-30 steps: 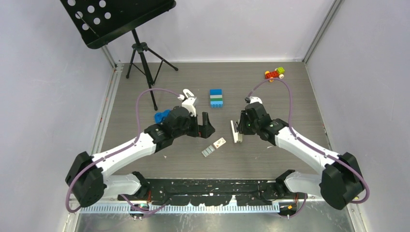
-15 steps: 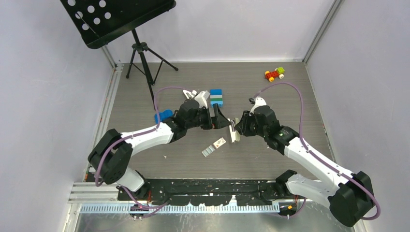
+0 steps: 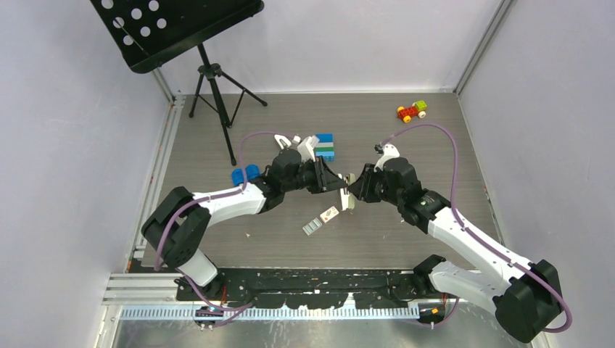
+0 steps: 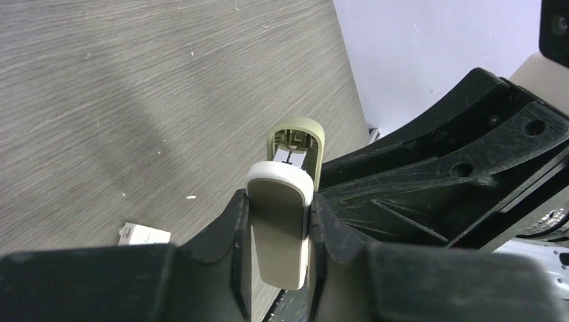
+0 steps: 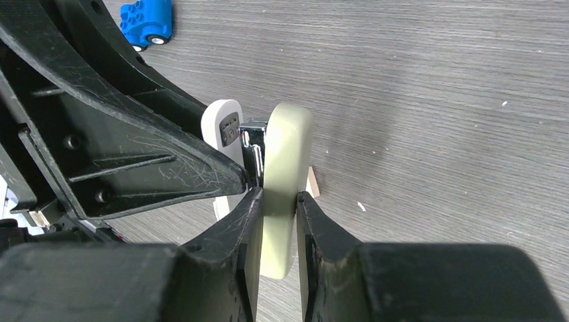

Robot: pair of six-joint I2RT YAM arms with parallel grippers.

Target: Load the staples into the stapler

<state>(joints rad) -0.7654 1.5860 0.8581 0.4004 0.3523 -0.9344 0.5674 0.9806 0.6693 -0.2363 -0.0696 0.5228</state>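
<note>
Gripping the stapler (image 3: 349,197) from both sides near the middle of the table (image 3: 362,123), with the two arms reaching inward and meeting tip to tip. Clamped on its grey-beige half by the left gripper (image 4: 278,204), with fingers (image 4: 231,231) pressed against both long edges. Clamped on its pale greenish half by the right gripper (image 5: 277,201), with fingers (image 5: 319,228) flat against both sides. Partly opened, with the two halves side by side, a gap at the free ends and a bright metal channel between them in the right wrist view. Turned with the inner face of the greenish half toward the left wrist camera, exposing a recess with a small metal part. Contact between stapler and table: none, it is held up in the air. Location of the staples (image 3: 312,227): flat on the table, nearer the arm bases than the stapler, apart from both grippers. Just beside the staples, between them and the stapler: a small white box (image 3: 330,213). Against the far side of the left arm: a blue car (image 3: 244,175). Just beyond the left wrist: a block stack (image 3: 324,146) in blue, white and green. Near the far right corner, well apart: a red-and-yellow toy (image 3: 411,110). At the far left: a black music stand (image 3: 181,29).
</note>
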